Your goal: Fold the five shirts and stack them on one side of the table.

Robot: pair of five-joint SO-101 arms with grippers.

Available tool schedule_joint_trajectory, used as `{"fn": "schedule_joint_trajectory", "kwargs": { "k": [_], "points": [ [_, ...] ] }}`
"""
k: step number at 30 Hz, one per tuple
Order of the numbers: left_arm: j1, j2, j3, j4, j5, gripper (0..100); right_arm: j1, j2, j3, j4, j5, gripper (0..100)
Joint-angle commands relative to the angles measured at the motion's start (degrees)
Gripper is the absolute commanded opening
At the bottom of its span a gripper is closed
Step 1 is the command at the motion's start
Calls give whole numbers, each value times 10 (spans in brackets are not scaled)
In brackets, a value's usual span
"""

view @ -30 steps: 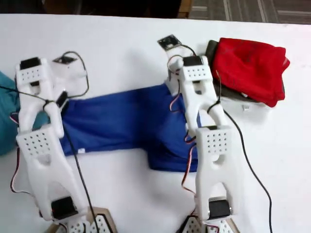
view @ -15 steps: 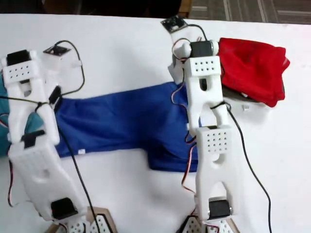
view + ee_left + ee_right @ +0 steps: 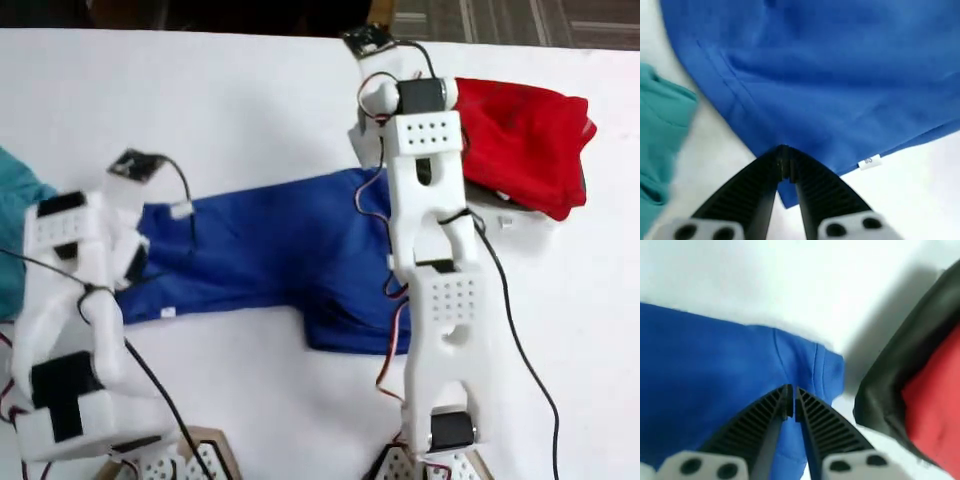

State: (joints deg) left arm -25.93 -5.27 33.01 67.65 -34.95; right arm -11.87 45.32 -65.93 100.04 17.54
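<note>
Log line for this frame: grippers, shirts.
blue shirt: lying on table; left gripper: shut above its hem; right gripper: shut above its other end; red shirt: folded on dark cloth

Matt knit cloth, stitched hem: blue shirt [image 3: 270,250]. Matt rumpled cloth, upper right: red shirt [image 3: 520,135]. Smooth white surface — table [image 3: 200,100]. Matt white perforated plastic: arm shells [image 3: 445,300]. Black ribbed plastic — left gripper [image 3: 785,162].

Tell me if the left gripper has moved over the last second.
Yes. The left gripper has drawn back toward the near edge of the table, judged against the white tag on the blue shirt, which stayed put.
</note>
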Motion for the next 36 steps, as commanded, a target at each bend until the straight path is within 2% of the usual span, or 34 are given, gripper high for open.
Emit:
{"fn": "schedule_joint_trajectory", "kwargs": {
  "k": [1, 9, 13, 20, 24, 29, 34, 36],
  "points": [
    [6, -39, 52, -38, 4, 28, -6, -122, 98, 13, -4, 18],
    [6, -85, 149, -84, 0, 28, -45, -298, 389, -40, -3, 18],
    [7, -129, 192, -98, -1, 28, -95, -411, 596, -138, -3, 18],
    [6, -173, 284, -185, 1, 28, -140, -533, 920, -322, -2, 18],
    [6, -182, 290, -186, 4, 28, -155, -537, 976, -339, -1, 29],
    [6, -184, 296, -188, 4, 28, -188, -522, 984, -339, -1, 142],
    [4, -183, 296, -189, 4, 28, -220, -513, 985, -338, 2, 115],
    [4, -183, 296, -189, 4, 28, -230, -511, 985, -320, 27, 105]
  ]
}}
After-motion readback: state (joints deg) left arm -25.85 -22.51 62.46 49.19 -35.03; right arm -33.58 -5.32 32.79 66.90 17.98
